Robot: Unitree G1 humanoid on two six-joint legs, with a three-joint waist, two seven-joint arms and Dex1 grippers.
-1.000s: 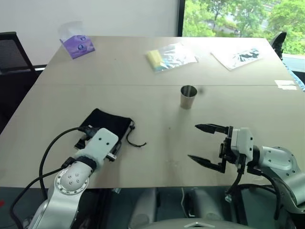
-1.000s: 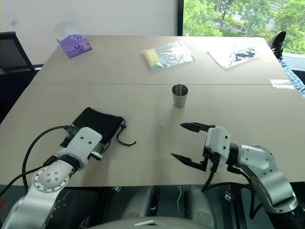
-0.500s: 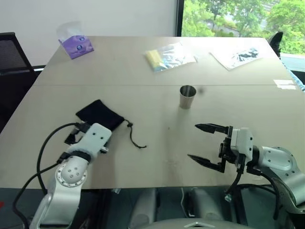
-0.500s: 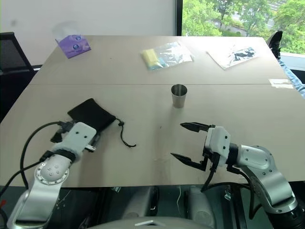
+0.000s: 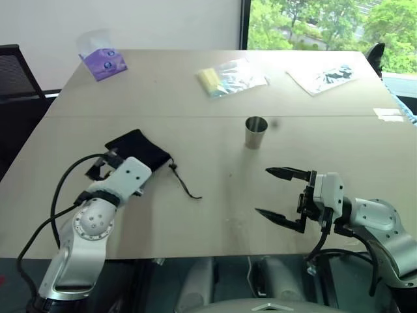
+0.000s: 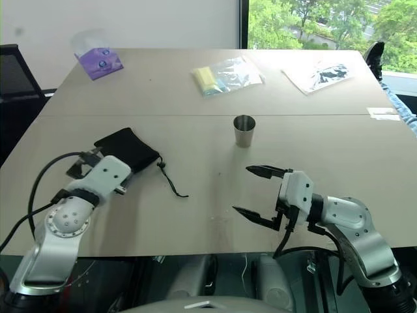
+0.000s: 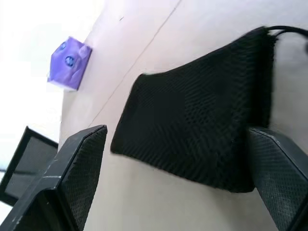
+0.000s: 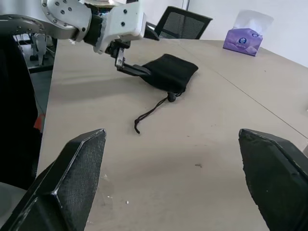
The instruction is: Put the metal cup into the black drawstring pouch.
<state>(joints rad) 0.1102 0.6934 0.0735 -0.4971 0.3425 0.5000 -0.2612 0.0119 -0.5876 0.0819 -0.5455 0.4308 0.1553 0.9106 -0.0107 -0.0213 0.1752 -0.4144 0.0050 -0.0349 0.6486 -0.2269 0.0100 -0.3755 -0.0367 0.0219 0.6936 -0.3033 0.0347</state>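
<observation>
Lying flat on the tabletop (image 5: 195,98), the black drawstring pouch (image 5: 140,149) sits directly ahead of the left gripper (image 7: 178,183), whose 2 fingers (image 7: 79,168) are spread to their widest and hold nothing. In the left wrist view the pouch fills the gap between them, its long axis running roughly across the line the fingers point along, and 1 finger looks to be just at the pouch's near corner; contact cannot be confirmed. Its cord (image 5: 186,186) trails from the mouth toward the middle of the tabletop.

The metal cup (image 5: 257,132) stands upright, well apart from the pouch, beyond the right gripper (image 5: 285,197). That gripper points sideways toward the left arm, fingers wide apart and empty, with the cup off to one side of them rather than between them. The right arm is clearly the nearer to the cup, the left to the pouch, so the likely next moves split that way
</observation>
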